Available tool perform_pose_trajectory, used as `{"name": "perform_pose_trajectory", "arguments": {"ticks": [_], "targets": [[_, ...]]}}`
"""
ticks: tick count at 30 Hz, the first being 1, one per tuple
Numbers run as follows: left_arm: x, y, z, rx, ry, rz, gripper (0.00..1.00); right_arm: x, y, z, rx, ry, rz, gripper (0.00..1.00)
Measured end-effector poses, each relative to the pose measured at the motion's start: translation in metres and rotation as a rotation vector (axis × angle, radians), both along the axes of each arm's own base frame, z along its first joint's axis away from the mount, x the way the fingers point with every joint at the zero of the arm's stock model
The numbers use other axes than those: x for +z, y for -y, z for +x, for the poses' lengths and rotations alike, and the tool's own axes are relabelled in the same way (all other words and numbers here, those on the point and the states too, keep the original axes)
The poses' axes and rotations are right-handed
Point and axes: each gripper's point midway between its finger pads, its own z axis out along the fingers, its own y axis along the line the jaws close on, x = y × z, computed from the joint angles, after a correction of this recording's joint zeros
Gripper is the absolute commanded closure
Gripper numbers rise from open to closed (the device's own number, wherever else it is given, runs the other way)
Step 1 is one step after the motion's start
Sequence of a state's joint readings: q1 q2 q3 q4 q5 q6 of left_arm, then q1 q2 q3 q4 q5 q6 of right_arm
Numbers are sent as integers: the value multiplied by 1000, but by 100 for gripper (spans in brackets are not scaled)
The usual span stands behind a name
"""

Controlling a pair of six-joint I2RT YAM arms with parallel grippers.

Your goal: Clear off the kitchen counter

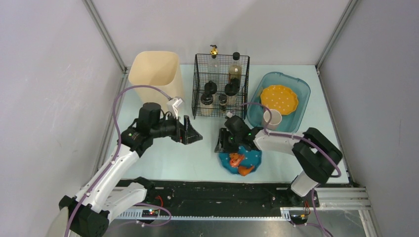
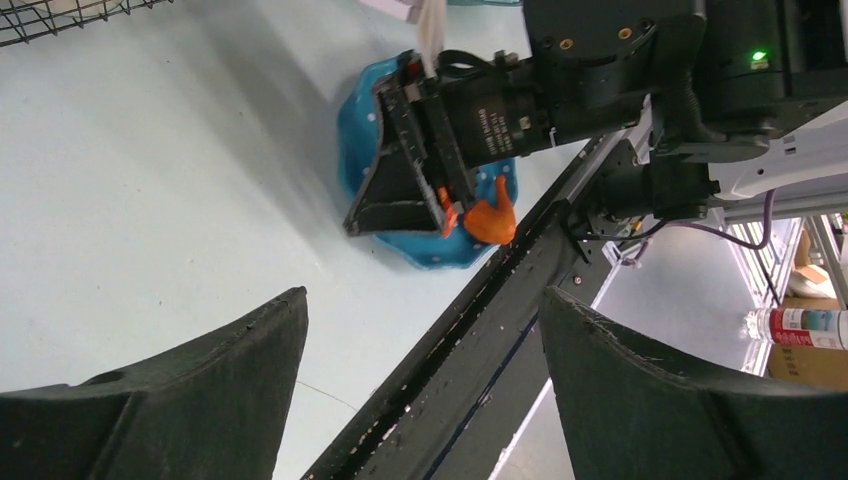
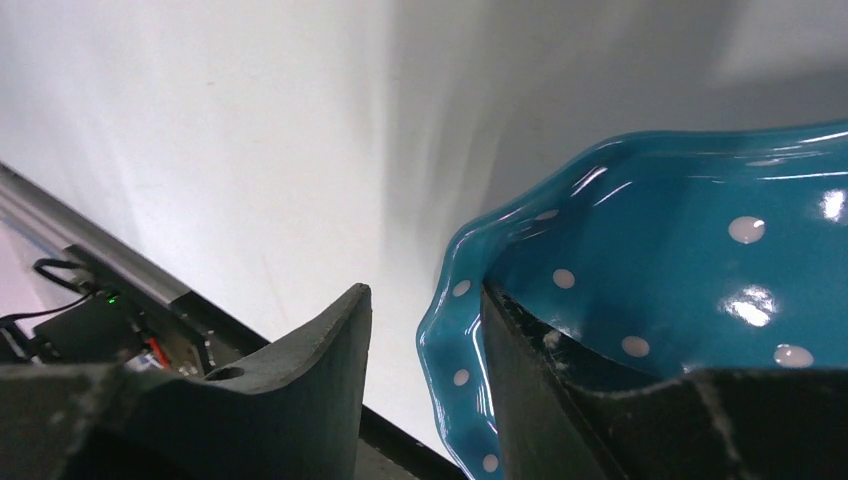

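The right gripper (image 1: 225, 140) is straddling the rim of the blue plate (image 1: 225, 164) at lower centre, jaws part-open with a gap showing, probably readying a pinch; the left gripper (image 1: 195, 134), jaws wide and empty, is hovering left of centre; the kitchen counter (image 1: 163, 158) is spreading beneath both

light: bright, even | shadows: soft on desk (image 1: 163, 158) | glare: white spots on blue plate (image 3: 680, 260) | focus: wrist views soft

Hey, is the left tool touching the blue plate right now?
Apart. The top view shows bare kitchen counter between the left tool and the blue plate.
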State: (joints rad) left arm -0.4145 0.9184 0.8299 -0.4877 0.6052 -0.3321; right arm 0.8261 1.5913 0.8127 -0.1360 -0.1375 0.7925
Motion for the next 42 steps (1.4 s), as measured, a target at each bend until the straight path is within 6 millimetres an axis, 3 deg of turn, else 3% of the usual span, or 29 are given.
{"name": "perform_pose_trajectory", "arguments": {"ticks": [8, 14, 18, 22, 27, 32, 37, 42], "targets": [[-1, -5, 6, 37, 12, 17, 11, 5, -65, 1, 120, -14, 62, 51], [7, -17, 13, 118, 78, 35, 10, 10, -74, -3, 157, -7, 39, 51], [14, -24, 15, 165, 115, 34, 9, 21, -64, -3, 152, 18, 8, 50], [13, -25, 17, 204, 106, 7, 6, 53, -52, -2, 143, 90, 3, 49], [-8, -23, 15, 242, 25, -24, 1, 100, -35, -6, 135, 202, 16, 48], [-25, -19, 11, 261, -62, -59, 0, 133, -11, -10, 115, 287, 4, 47], [-42, -11, 9, 256, -147, -82, 0, 149, 19, -15, 83, 349, -21, 45], [-75, 3, 4, 239, -269, -53, 0, 148, 45, -24, 58, 374, -49, 43]]}}
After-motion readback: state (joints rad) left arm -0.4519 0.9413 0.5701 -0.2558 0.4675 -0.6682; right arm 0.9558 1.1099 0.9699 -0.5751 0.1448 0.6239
